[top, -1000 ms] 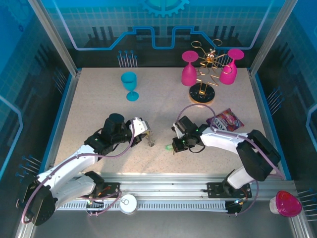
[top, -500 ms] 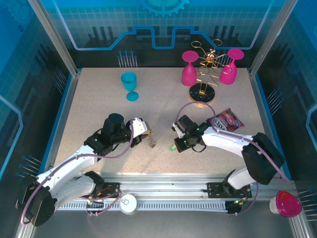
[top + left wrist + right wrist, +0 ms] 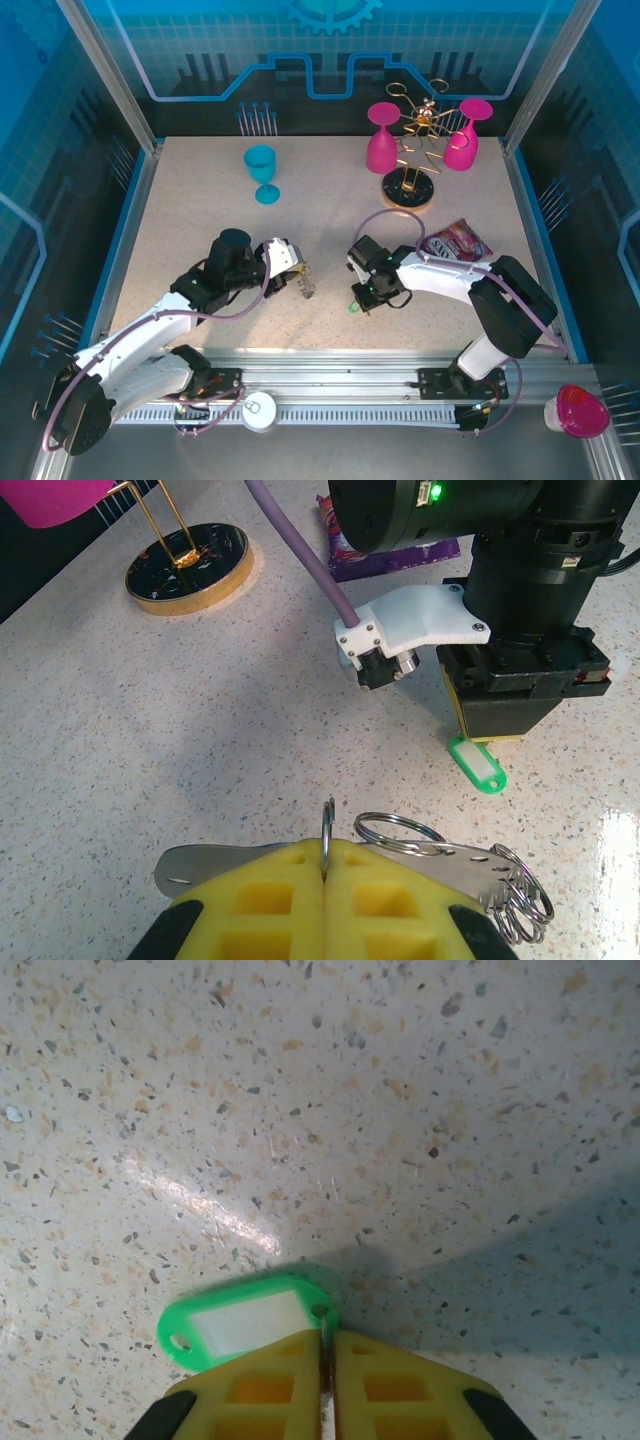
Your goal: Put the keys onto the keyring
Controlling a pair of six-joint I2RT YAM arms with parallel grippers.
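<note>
- Top view: left gripper [image 3: 297,272] holds the keyring [image 3: 306,287] well above the table [image 3: 200,230]. Right gripper [image 3: 358,298] points tip-down at the green key [image 3: 354,307], near the keyring but apart from it.
- Left wrist view: pads clamped flat on the keyring's loop. Small rings hang to one side, with no coloured key head on them. Green key lies flat beneath the right gripper's tip.
- Right wrist view: pads nearly together with a hairline gap, at the key's hole end. Pinched or not: cannot tell.
- Judgement: threading not yet begun; green key first.

Top camera is overlooking the speckled desk [image 3: 200,220]; left wrist is viewing low, right straight down, sharing the green plastic tag [image 3: 478,767].
</note>
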